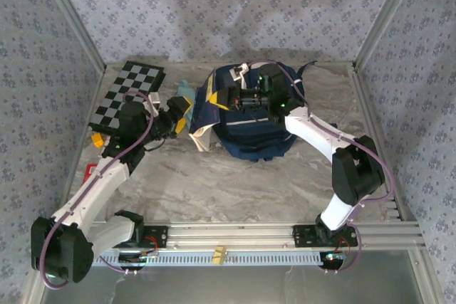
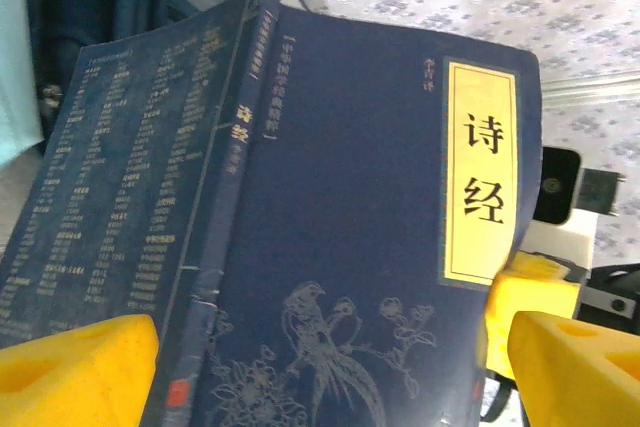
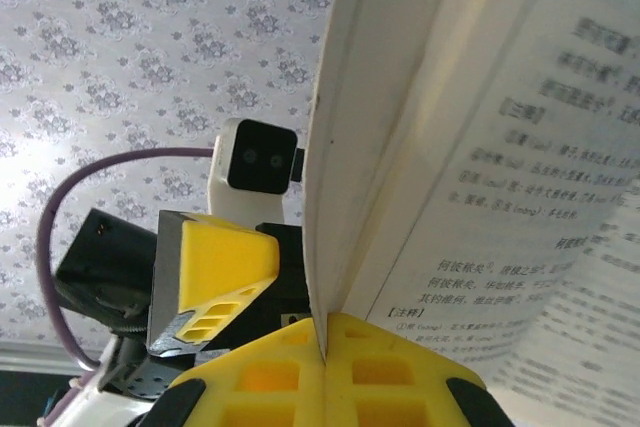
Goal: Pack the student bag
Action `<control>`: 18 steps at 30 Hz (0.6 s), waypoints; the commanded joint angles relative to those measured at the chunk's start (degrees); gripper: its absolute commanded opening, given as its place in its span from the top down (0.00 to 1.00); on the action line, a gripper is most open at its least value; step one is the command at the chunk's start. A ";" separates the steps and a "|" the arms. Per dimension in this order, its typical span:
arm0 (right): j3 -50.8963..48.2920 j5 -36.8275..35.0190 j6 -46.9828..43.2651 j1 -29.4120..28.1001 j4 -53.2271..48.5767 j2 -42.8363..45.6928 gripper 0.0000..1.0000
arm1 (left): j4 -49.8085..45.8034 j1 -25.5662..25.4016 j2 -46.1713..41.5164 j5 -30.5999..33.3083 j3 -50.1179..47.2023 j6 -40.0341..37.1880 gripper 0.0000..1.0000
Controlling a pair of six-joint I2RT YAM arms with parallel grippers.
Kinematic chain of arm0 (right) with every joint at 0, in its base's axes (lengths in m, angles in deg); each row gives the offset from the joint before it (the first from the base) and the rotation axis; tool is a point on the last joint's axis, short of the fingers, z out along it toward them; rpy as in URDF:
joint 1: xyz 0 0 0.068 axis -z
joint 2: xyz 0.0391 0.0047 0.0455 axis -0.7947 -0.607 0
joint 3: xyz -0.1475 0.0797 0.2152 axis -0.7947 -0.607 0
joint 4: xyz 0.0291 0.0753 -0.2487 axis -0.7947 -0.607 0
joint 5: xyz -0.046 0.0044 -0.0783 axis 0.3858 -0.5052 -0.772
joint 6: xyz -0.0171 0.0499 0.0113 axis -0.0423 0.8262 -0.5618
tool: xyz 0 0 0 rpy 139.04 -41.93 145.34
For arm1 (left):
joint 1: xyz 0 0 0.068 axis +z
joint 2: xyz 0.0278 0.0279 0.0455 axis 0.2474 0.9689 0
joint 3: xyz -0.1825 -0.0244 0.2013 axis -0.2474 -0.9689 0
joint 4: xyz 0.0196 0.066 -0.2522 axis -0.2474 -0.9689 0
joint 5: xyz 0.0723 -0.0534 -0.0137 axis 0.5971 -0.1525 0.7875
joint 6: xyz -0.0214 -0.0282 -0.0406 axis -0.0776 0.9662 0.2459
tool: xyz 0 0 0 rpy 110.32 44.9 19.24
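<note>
we start with the marble-patterned table (image 1: 235, 183), walled in by patterned panels. the student bag (image 1: 256, 140) lies in the middle of the table's far half, navy, with a white patch at its far end. the right arm reaches over its upper part from the right. left of the bag, towards the far left corner, a black-and-white checkerboard (image 1: 132, 90) lies flat.

next in size is a navy book (image 2: 350, 197) with a yellow label (image 2: 482, 172) bearing chinese characters and a bird-and-blossom drawing on its cover. from above we see it held up at the bag's left edge, pale pages hanging down towards the table.

the left gripper (image 2: 330, 347) has its jaws wide apart, one yellow finger on each side of the book's cover. we cannot tell whether either finger touches it. the right gripper (image 3: 325, 347) is clamped tight on a thin edge of the book, and printed pages rise just above its yellow fingers (image 3: 400, 367).

smallest are a pale blue item (image 1: 184, 90) just behind the left gripper, and an orange piece (image 1: 96, 142) and a red piece (image 1: 91, 170) by the table's left edge.
</note>
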 commanded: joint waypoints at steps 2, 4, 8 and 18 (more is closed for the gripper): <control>4.47 3.77 -5.05 0.51 -3.96 -0.31 1.00 | -13.95 0.18 -0.86 -0.25 3.71 -9.20 0.14; 5.92 4.45 -5.55 0.64 -5.03 -1.18 1.00 | -14.94 0.18 -0.49 -1.64 3.19 -9.48 0.19; 7.42 4.91 -6.10 0.52 -5.72 -2.04 1.00 | -22.59 -0.08 0.16 0.02 4.64 -15.12 0.25; 9.62 6.34 -8.69 -0.45 -8.70 -4.45 1.00 | -21.16 -0.96 2.53 -2.55 5.10 -16.61 0.47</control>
